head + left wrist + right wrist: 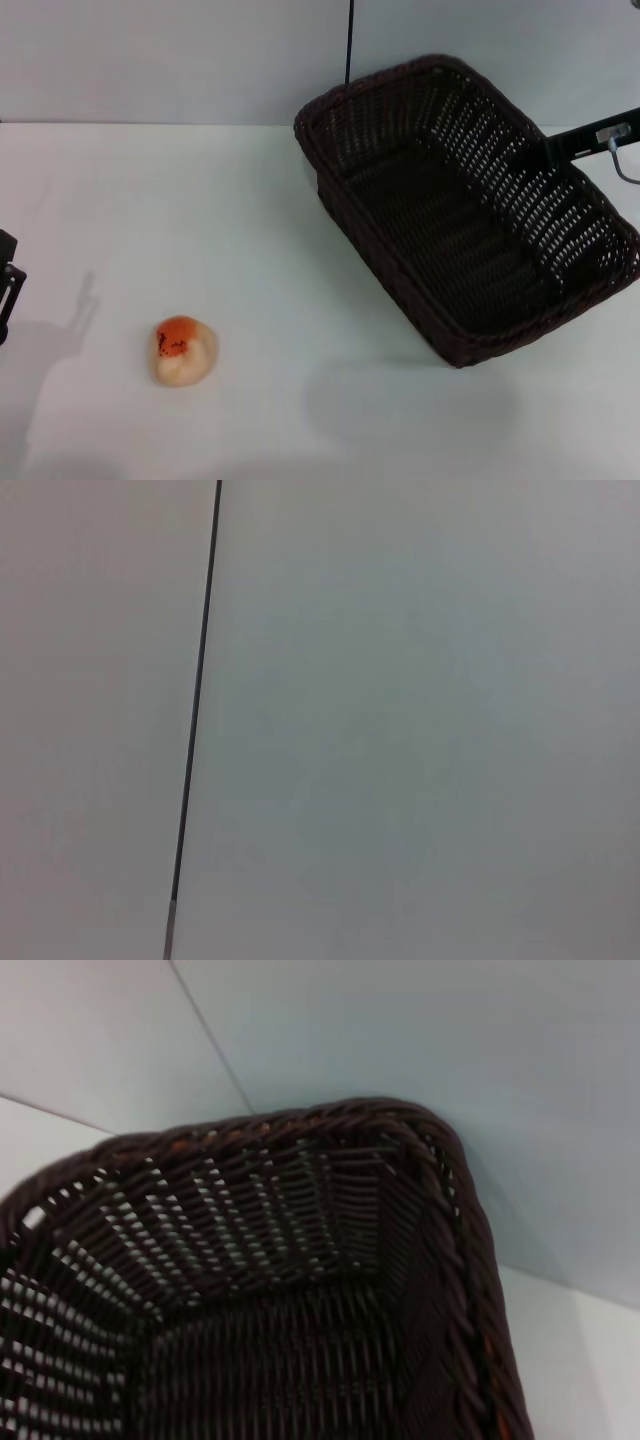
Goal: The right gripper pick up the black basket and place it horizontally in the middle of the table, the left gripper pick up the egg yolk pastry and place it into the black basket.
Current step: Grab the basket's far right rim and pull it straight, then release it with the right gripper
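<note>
The black basket [450, 210] stands on the right side of the table [200, 220], with a shadow on the tabletop in front of it. My right gripper [553, 148] comes in from the right edge and is closing on the basket's far right rim. The right wrist view looks into the basket's woven inside [270, 1290]. The egg yolk pastry [183, 350] lies on the table at the front left, orange top up. My left gripper [6, 285] shows only as a black part at the left edge, well left of the pastry.
A pale wall stands behind the table, with a thin dark seam [349, 40] running down it behind the basket. The left wrist view shows only the wall and a dark vertical line [195, 710].
</note>
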